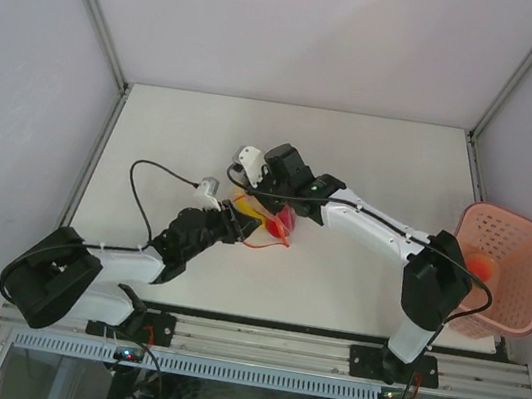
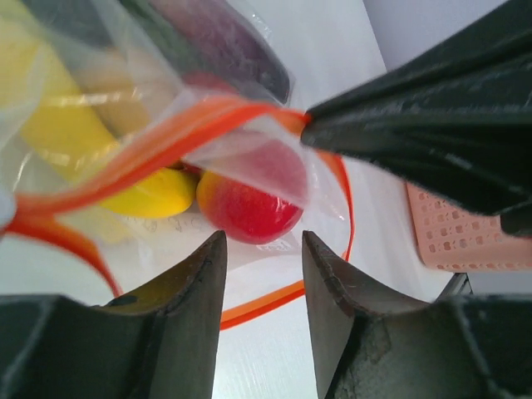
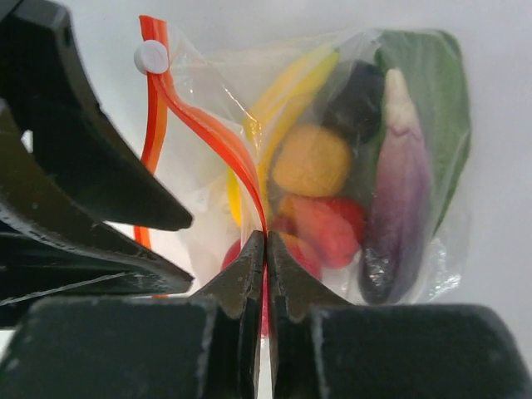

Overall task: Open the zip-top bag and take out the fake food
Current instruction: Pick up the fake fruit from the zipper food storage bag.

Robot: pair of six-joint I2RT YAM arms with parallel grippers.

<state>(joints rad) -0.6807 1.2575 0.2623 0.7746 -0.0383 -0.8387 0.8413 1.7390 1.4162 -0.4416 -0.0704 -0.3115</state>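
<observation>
Fingers (image 3: 237, 278) of the right gripper (image 3: 266, 239) clench the orange strip (image 3: 212, 137) of the zip-top bag (image 3: 208, 87); the left gripper (image 2: 263, 243) gapes before the fake food (image 2: 249, 209).

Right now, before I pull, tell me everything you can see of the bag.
The bag is clear, crinkly plastic with a red-orange zip strip carrying a white slider. Its mouth is partly open: the strip halves gape apart. Inside are toy foods: yellow, orange, red, long purple, green. It is at the middle of the table. The right gripper is shut on one strip half; the left gripper stands open just short of the mouth.
</observation>
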